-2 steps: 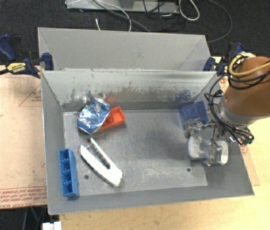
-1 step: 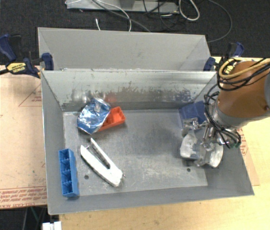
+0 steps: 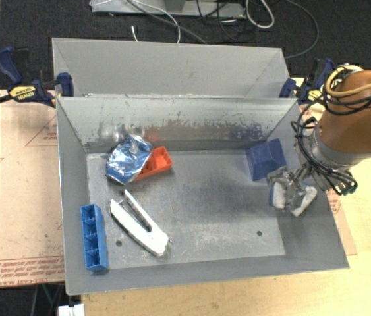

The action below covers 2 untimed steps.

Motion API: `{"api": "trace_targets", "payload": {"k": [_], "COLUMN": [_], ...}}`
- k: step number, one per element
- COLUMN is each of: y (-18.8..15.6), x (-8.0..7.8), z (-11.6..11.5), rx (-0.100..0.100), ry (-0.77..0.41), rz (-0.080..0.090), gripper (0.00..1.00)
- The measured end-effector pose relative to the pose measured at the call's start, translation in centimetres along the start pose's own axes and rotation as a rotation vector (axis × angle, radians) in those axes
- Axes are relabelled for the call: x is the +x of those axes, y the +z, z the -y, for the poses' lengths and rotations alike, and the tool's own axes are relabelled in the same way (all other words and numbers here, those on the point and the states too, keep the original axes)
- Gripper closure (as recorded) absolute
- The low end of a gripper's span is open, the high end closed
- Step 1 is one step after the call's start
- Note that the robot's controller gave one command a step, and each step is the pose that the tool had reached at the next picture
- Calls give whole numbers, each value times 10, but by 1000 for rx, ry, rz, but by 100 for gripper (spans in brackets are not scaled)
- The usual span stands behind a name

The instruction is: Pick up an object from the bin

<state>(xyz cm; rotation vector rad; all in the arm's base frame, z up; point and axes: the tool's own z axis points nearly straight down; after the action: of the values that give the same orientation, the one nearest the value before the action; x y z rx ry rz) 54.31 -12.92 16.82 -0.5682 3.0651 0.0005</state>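
Note:
My gripper point(image 3: 289, 196) hangs low at the right side of the bin, over bare floor near the right wall, with nothing visible between its fingers. A dark blue block point(image 3: 265, 158) leans against the back wall just up and left of it, close but apart. The other things lie far to the left.
On the left half of the bin lie a crumpled blue foil bag point(image 3: 128, 161) on an orange piece point(image 3: 156, 164), a white flat tool with a slot point(image 3: 139, 226), and a blue ridged bar point(image 3: 94, 237) along the left wall. The arm's orange cover stands over the bin's right rim.

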Motion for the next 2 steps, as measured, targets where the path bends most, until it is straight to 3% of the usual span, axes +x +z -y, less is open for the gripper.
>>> {"api": "trace_targets", "payload": {"k": [1, 2], "y": [0, -83], "x": [0, -31], "z": [0, 13], "rx": [0, 7], "ry": [0, 21], "rz": [0, 13], "gripper": [100, 100]}}
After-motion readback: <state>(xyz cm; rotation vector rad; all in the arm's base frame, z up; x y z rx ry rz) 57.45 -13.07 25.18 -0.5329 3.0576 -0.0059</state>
